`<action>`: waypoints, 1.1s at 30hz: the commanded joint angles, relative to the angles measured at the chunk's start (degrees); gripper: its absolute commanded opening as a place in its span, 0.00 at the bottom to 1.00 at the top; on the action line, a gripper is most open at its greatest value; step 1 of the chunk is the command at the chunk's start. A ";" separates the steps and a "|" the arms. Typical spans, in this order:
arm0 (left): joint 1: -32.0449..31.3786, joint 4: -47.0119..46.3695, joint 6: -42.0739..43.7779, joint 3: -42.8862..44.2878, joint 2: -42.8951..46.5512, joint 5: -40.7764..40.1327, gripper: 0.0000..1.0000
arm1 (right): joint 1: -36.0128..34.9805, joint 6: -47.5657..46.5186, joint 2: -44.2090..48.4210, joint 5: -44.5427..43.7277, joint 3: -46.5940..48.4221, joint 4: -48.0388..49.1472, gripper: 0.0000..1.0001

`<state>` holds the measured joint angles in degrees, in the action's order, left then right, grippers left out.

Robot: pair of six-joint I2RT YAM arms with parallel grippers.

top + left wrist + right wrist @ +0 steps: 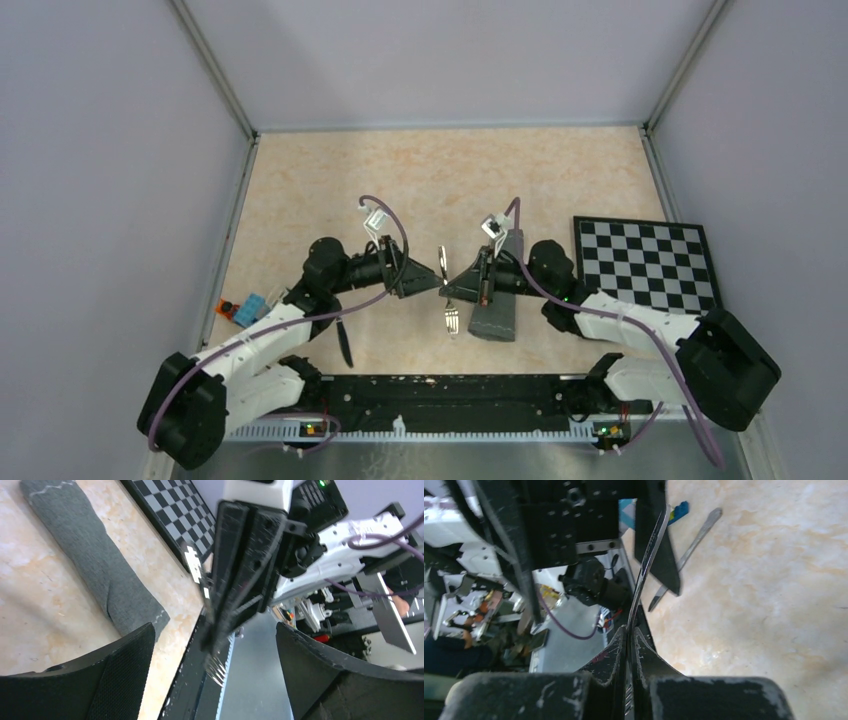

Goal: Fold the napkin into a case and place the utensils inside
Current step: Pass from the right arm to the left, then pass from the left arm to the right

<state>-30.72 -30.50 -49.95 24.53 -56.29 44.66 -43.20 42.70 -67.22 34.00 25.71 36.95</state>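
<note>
Case (497, 305) folded; knife (343, 342) lies outside. I see right gripper (452, 287) clamping fork (452, 322), left gripper (430, 280) spread wide, empty. Neither inserted yet.

Left arm (262, 338) and right arm (632, 325) both bend inward from their bases, forearms low. The two hands point at each other, nearly tip to tip, over the middle of the table (420, 190). Left hand (433, 279) is spread wide, its fingers (122, 672) standing apart on either side of the right hand's tip and clear of it. Right hand (450, 286) is pinched tight, fingers (613, 662) pressed together on the handle of the fork (451, 320).
</note>
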 commanded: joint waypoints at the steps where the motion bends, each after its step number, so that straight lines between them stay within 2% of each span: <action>1: -0.38 -9.22 -4.53 0.51 -3.38 -5.73 0.89 | 0.12 3.93 1.21 6.68 -0.18 6.69 0.00; 5: -0.91 -11.11 -6.19 2.12 -7.25 -5.49 0.70 | 0.06 3.14 2.05 7.34 -0.22 4.56 0.00; 8: -1.15 -16.52 -8.99 1.75 -10.23 -4.31 0.53 | -0.02 3.09 1.96 7.37 0.02 3.36 0.00; 12: -2.65 -19.55 -9.50 2.19 -12.55 -3.98 0.48 | -0.40 1.82 2.29 5.80 0.84 -2.48 0.00; 15: -4.25 -20.34 -8.99 2.66 -13.32 -5.17 0.36 | -1.00 0.42 2.56 4.83 1.91 -6.76 0.00; 17: -4.84 -20.23 -8.43 3.16 -13.87 -5.93 0.12 | -1.27 -0.32 3.56 2.67 2.68 -10.28 0.00; 18: -5.09 -19.43 -8.10 3.34 -13.97 -6.56 0.01 | -1.45 -0.86 4.30 0.56 3.32 -13.72 0.04; 21: -5.93 -12.05 -5.10 5.38 -13.60 -10.91 0.00 | -3.81 -4.65 7.86 -11.81 6.59 -29.48 0.35; 23: -7.05 -5.28 -2.73 7.31 -13.23 -15.29 0.00 | -7.34 -5.10 10.08 -26.31 9.67 -42.87 0.46; 25: -8.15 -0.69 -2.14 8.37 -13.22 -19.33 0.00 | -10.61 -3.48 11.24 -36.61 12.34 -51.81 0.47; 28: -9.26 0.41 -3.25 8.93 -14.29 -22.79 0.00 | -18.13 -0.91 11.67 -49.91 15.87 -59.93 0.52; 30: -9.85 0.29 -3.90 9.48 -15.47 -23.86 0.00 | -22.54 -0.56 10.40 -56.35 18.48 -63.13 0.50; 33: -10.55 -1.36 -5.31 10.35 -18.09 -23.22 0.00 | -25.07 -1.40 6.64 -60.29 22.01 -66.45 0.42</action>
<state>-40.32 -31.27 -54.54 32.05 -71.81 24.16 -65.08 41.12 -57.34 -11.09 42.04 -18.94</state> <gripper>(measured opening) 0.012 0.462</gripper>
